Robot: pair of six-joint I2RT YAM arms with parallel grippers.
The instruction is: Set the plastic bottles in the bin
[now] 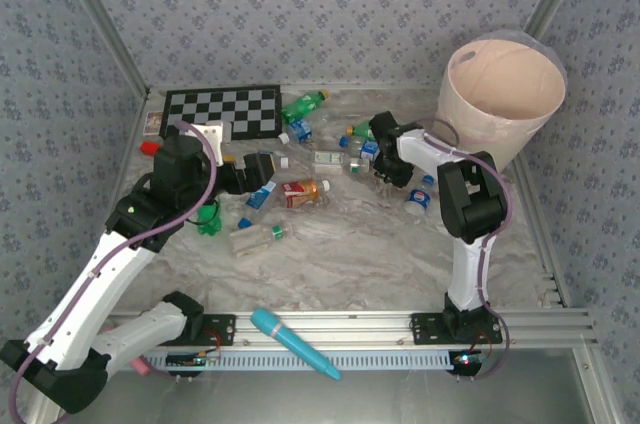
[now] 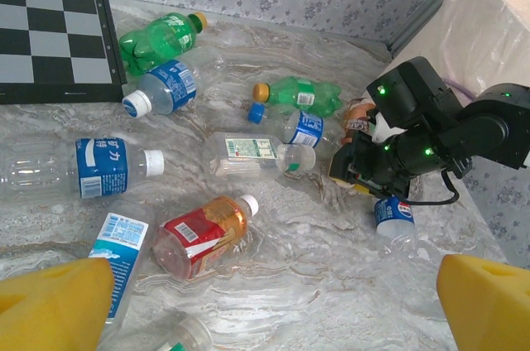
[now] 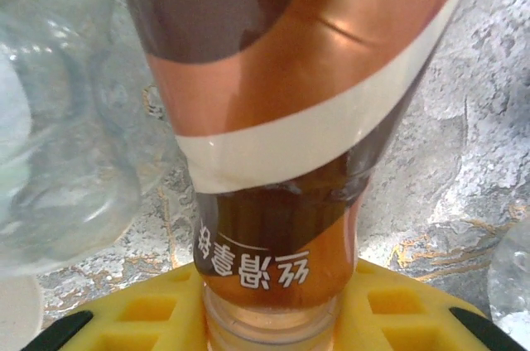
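Note:
Several plastic bottles lie across the marble table: a red-labelled one, a green one and a blue-labelled one. My right gripper is low on the table left of the bin. It is shut on the neck of a brown-and-orange-labelled bottle, which sits between the yellow pads. My left gripper hovers open above the scattered bottles, near the red-labelled bottle.
A checkerboard lies at the back left, with a small red block beside it. A teal microphone rests on the front rail. Clear bottles crowd the held bottle's left side.

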